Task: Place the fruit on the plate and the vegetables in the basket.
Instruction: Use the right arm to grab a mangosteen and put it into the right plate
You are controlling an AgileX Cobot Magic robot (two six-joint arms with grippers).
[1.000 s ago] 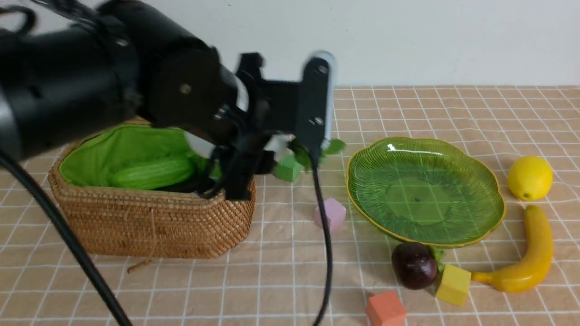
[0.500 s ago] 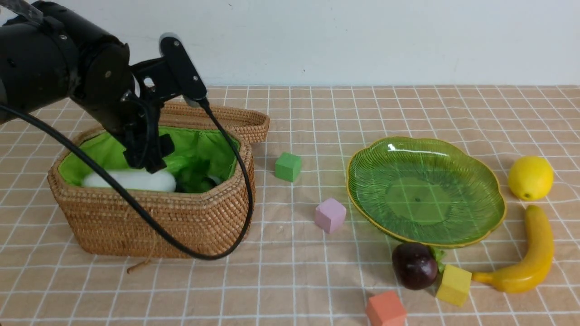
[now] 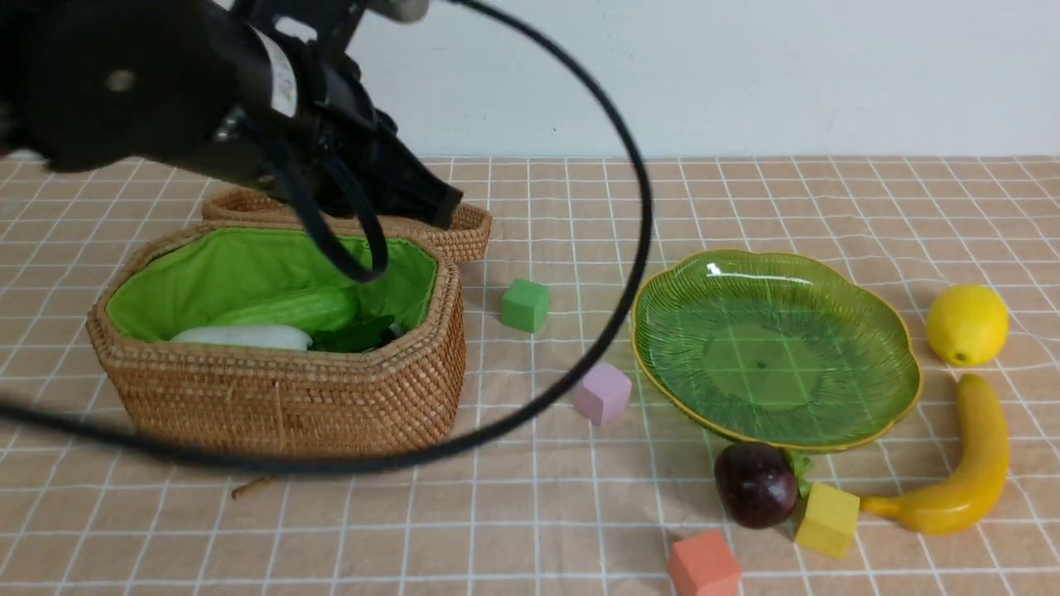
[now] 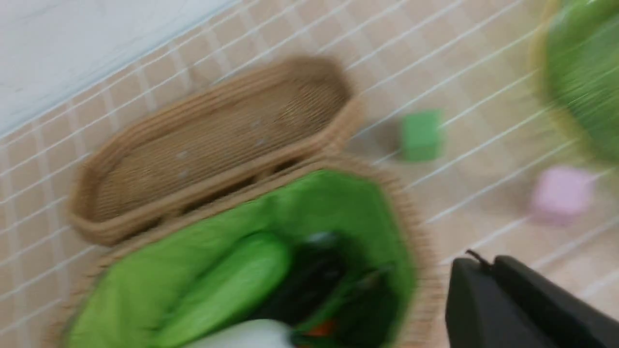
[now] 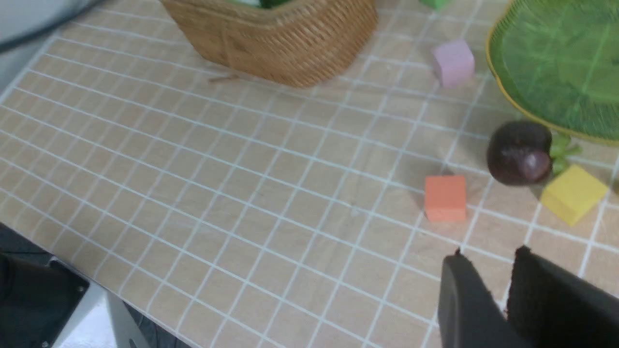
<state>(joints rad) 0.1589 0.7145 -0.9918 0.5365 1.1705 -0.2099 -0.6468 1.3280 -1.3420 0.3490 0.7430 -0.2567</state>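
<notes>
Right gripper (image 5: 491, 256), jaws narrowly parted and empty, hovering over table (image 5: 242, 193); mangosteen (image 3: 755, 484) lies just beside plate (image 3: 778, 348), probably light, rigid, smooth-skinned, so grip across its round middle.

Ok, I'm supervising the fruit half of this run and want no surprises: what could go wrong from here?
1. The mangosteen lies close beside the yellow cube at the edge of the plate; jaws closing on it could catch the cube or nudge the plate.
2. The cable from the left arm loops wide, in the front view crossing the basket and passing the pink cube; it might snag either.
3. The round lemon may roll if bumped.
</notes>
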